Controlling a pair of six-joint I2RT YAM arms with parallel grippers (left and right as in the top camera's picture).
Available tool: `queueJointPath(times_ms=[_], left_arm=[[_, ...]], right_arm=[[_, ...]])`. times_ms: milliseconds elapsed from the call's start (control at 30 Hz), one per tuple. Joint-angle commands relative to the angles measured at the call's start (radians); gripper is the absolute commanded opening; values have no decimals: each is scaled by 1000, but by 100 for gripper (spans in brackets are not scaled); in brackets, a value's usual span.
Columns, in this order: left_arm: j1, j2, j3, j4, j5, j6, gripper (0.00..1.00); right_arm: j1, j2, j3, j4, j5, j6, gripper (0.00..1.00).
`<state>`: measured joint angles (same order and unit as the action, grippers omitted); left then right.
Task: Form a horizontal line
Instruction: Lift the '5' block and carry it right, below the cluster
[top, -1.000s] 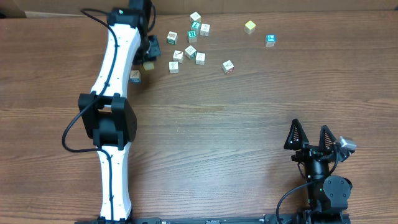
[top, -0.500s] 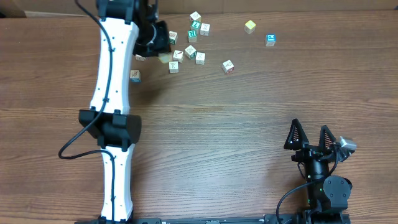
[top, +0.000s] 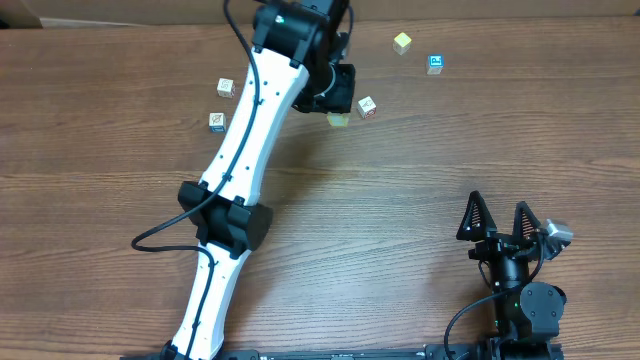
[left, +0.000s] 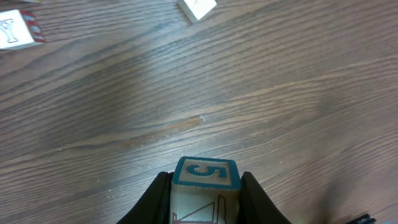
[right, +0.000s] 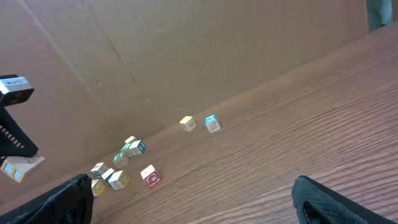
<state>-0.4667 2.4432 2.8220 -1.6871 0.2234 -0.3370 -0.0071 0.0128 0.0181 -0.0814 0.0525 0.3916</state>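
Observation:
My left gripper (top: 338, 112) reaches across the far middle of the table, shut on a pale wooden cube (left: 206, 185) with a blue 5 on top and a brown drawing on its side. This cube (top: 338, 121) hangs just left of a loose cube with a red mark (top: 367, 107). In the left wrist view the black fingers (left: 155, 199) press both its sides above bare wood. The horizontal line is out of view; every cube that shows, save the held one, lies loose. My right gripper (top: 497, 222) rests open at the near right with nothing in it.
Two loose cubes (top: 226, 88) (top: 217, 121) lie at the far left. A yellowish cube (top: 402, 42) and a blue-marked cube (top: 435, 64) lie at the far right. The left arm covers part of a small cluster (right: 115, 169). A cardboard wall (right: 186, 50) backs the table.
The left arm has swung right along the back of the table with the cube in its grip, and now covers the cluster. The right arm has not moved.

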Motion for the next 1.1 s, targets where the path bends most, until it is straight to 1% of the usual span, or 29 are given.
queueJointPath(times_ms=[0,133,233,367,433,467,500,633,833,967,1067], left_arm=[[-30,-20,-25,-3,-32,19,4],[-59,-20,-115,-3,-32,19,4],[-86,-20,-223,-3,-32,19,4],[-118,-20,-293,-3,-35,11,4],[-137,-20,-320,2,-103,-50,4],[-146,-20,-336,8,-142,-104,4],[-151,-20,-342,11,-153,-127,4],[-182,-20,-381,117,-161,-267,4],[-200,-19,-385,181,-76,-261,4],[-203,-19,-386,169,-80,-263,4],[-206,-19,-393,165,-80,-307,4]], right_arm=[[-5,-6,-10,5,6,-7,100],[-5,-6,-10,5,6,-7,100],[-5,-6,-10,5,6,-7,100],[-5,-6,-10,5,6,-7,100],[-5,-6,-10,5,6,-7,100],[-5,-6,-10,5,6,-7,100],[-5,-6,-10,5,6,-7,100],[-5,-6,-10,5,6,-7,100],[-5,-6,-10,5,6,-7,100],[-5,-6,-10,5,6,-7,100],[-5,-6,-10,5,6,-7,100]])
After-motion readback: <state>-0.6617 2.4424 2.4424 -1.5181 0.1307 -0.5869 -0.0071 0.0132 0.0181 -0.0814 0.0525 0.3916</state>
